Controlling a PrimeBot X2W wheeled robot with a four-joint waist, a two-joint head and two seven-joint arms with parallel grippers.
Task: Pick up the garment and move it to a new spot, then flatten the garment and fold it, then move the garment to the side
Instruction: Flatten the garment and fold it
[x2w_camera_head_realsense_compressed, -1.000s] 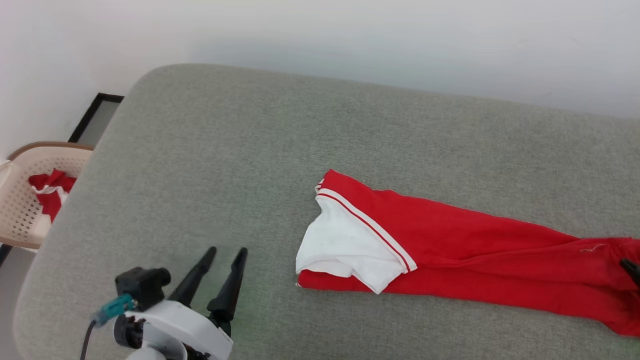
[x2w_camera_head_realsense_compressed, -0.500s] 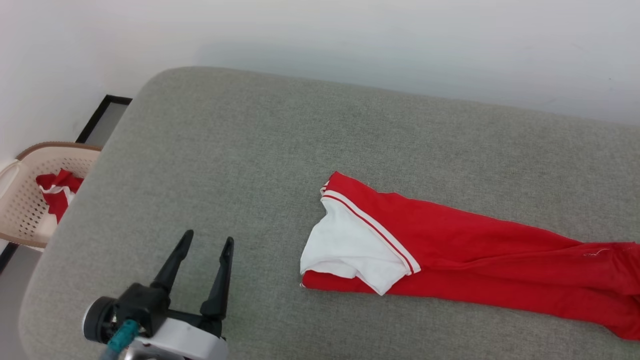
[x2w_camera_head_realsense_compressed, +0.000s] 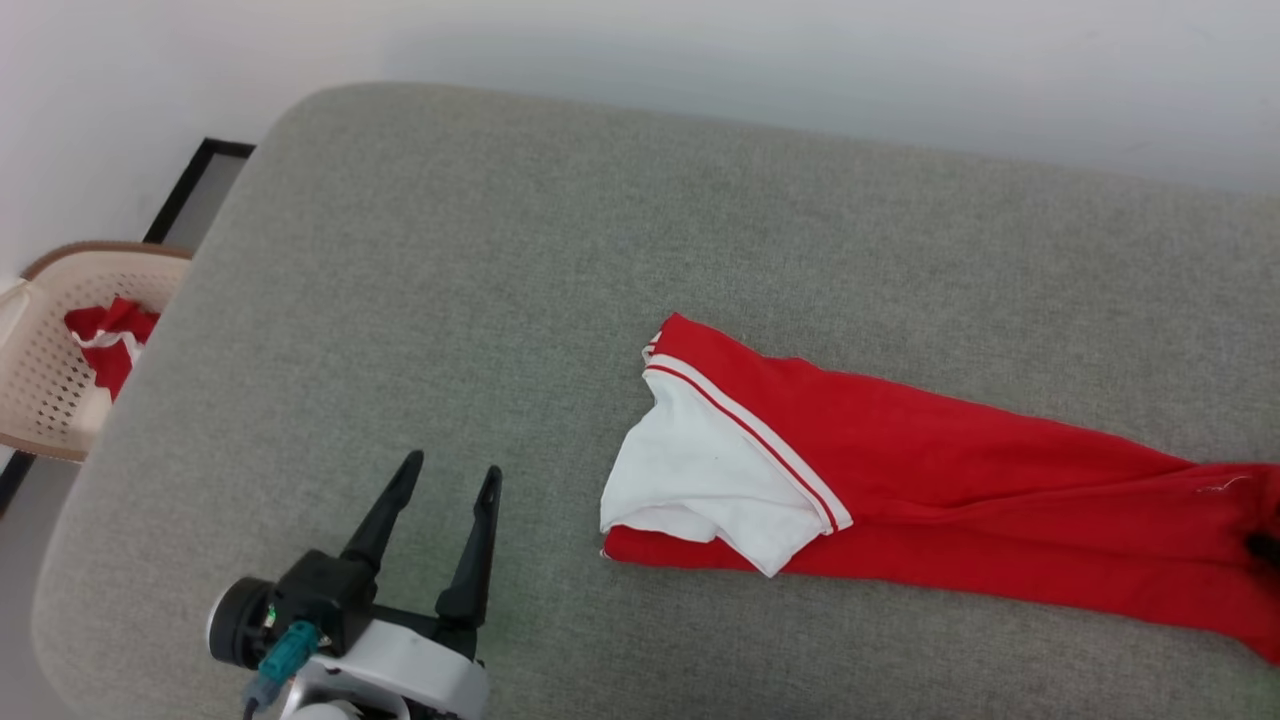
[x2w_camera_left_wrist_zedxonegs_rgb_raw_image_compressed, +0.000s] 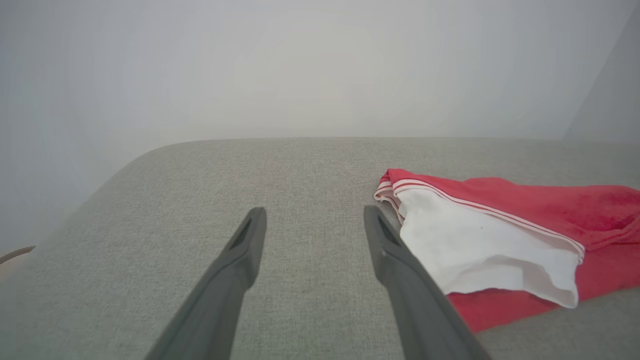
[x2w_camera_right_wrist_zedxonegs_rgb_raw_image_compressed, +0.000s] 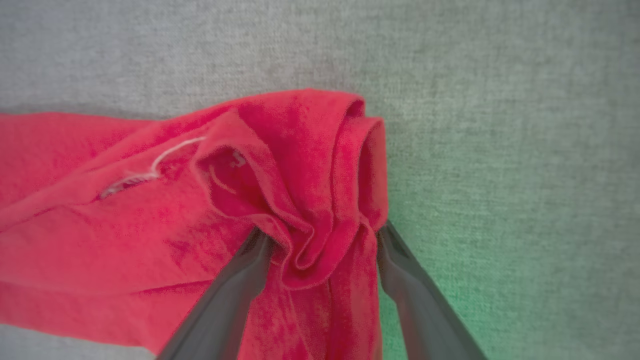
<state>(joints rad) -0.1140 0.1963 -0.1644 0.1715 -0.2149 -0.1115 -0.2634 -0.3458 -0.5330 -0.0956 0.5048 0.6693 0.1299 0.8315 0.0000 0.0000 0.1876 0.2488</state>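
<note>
Grey cushion (x2w_camera_head_realsense_compressed: 480, 260), red garment (x2w_camera_head_realsense_compressed: 960, 480), white sleeve (x2w_camera_head_realsense_compressed: 700, 480)

Grey upholstered surface (x2w_camera_head_realsense_compressed: 500, 250): woven fabric, rounded corners, long edges running left to right. Plain white wall (x2w_camera_head_realsense_compressed: 700, 60) close behind far edge. Beige perforated basket (x2w_camera_head_realsense_compressed: 100, 250) off left edge, set lower than surface; red-and-white cloth bundle (x2w_camera_head_realsense_compressed: 105, 335) inside. Black skirting board beyond far left corner, beside wall. Grey floor (x2w_camera_head_realsense_compressed: 20, 580) past near left corner. Soft, even light; faint green tint on fabric in right wrist view.
</note>
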